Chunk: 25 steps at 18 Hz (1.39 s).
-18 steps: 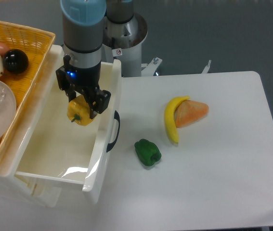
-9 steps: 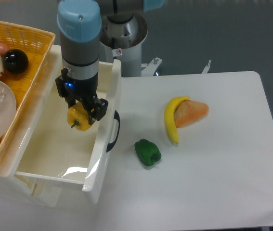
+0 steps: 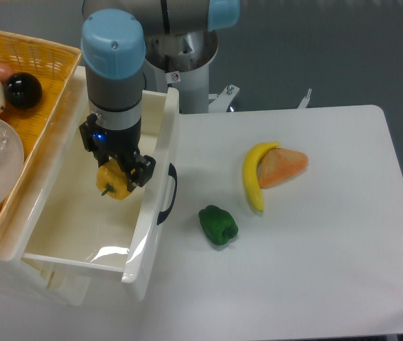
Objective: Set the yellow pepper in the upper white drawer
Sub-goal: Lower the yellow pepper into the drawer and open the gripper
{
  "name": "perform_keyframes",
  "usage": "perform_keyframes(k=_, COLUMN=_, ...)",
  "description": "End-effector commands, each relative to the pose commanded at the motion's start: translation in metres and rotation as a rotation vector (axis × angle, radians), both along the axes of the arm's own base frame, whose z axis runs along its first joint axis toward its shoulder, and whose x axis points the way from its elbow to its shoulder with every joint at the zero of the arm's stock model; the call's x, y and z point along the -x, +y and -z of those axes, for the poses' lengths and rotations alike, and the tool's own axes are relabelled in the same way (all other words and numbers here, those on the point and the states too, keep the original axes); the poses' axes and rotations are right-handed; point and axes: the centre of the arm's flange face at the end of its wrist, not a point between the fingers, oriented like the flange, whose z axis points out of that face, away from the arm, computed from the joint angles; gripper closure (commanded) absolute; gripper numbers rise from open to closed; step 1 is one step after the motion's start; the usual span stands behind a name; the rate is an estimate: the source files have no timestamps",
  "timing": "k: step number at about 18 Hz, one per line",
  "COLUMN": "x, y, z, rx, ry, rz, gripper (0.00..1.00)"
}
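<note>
The yellow pepper (image 3: pixel 113 182) is held between the black fingers of my gripper (image 3: pixel 115 169), stem pointing toward the front left. The gripper is shut on it and hangs inside the upper white drawer (image 3: pixel 151 234), which stands pulled open at the table's left, its dark curved handle (image 3: pixel 168 193) facing right. The pepper is in the drawer, near its right wall; whether it touches the floor cannot be told.
A woven yellow basket (image 3: pixel 41 60) with a black ball (image 3: pixel 23 89) and other items sits on top left of the drawer. On the white table lie a green pepper (image 3: pixel 218 225), a banana (image 3: pixel 253 175) and an orange wedge (image 3: pixel 283 166).
The gripper with the yellow pepper has moved lower into the drawer and slightly left and toward the front.
</note>
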Motion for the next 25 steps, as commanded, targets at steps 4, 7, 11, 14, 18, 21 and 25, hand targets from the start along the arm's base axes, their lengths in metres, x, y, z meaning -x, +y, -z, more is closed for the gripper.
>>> perform_keyframes(k=4, x=-0.001, y=0.0, z=0.0, rx=-0.005, ry=0.011, rz=0.078, gripper=0.59)
perform_keyframes(k=7, x=-0.003, y=0.005, z=0.008, rx=0.001, ry=0.011, rz=0.133, gripper=0.59)
perform_keyframes(k=11, x=-0.009, y=0.01, z=0.014, rx=0.007, ry=0.009, rz=0.149, gripper=0.53)
perform_keyframes(k=14, x=-0.013, y=0.013, z=0.016, rx=0.008, ry=0.008, rz=0.157, gripper=0.41)
perform_keyframes(k=18, x=-0.02, y=0.019, z=0.019, rx=0.006, ry=0.025, rz=0.196, gripper=0.23)
perform_keyframes(k=21, x=-0.02, y=0.02, z=0.023, rx=0.011, ry=0.024, rz=0.197, gripper=0.15)
perform_keyframes(k=25, x=-0.02, y=0.021, z=0.023, rx=0.009, ry=0.024, rz=0.2, gripper=0.15)
